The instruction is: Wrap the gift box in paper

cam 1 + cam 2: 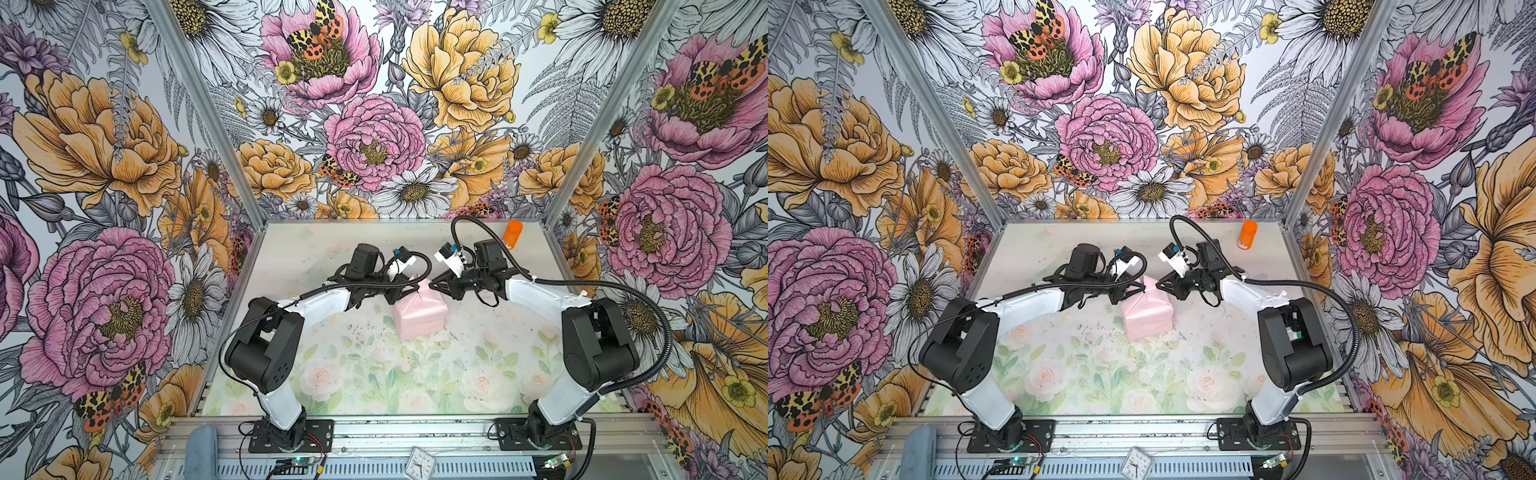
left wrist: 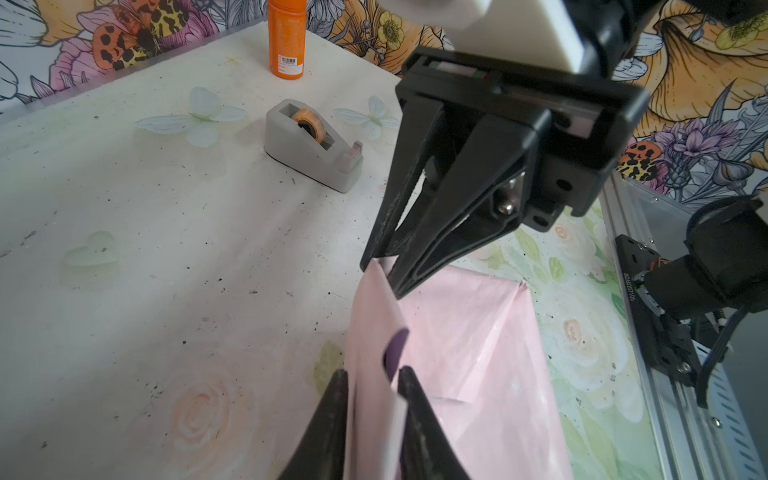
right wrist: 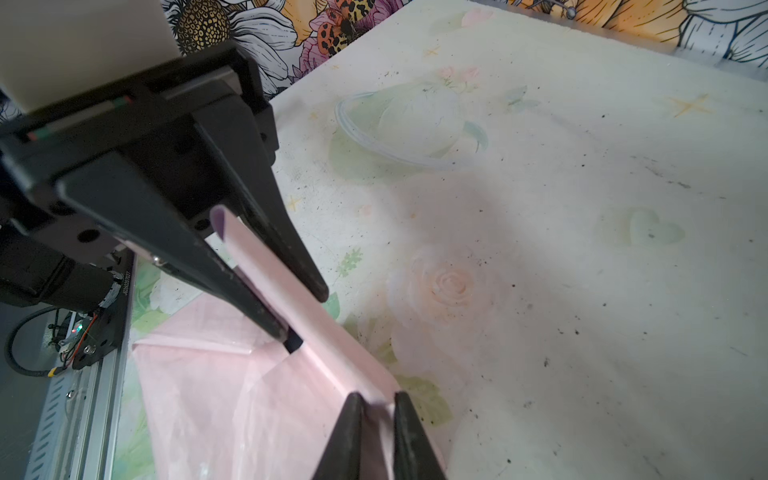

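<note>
Worktop (image 1: 478,365): carrying the pink paper (image 1: 419,318) parcel.
Left fingers (image 2: 328,428): standing slightly apart, flap rising between them.
Right fingers (image 2: 440,237): pinching the flap tip.
Risk: flap slipping or tearing from that lone pinch.

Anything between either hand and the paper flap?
Nothing visible. The right hand pinches the upright flap of the paper, and the left hand straddles the same flap. The tape dispenser stands apart.

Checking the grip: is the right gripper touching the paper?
Touching. The left wrist view shows the fingers of the right gripper pinching the upright flap of the paper.
</note>
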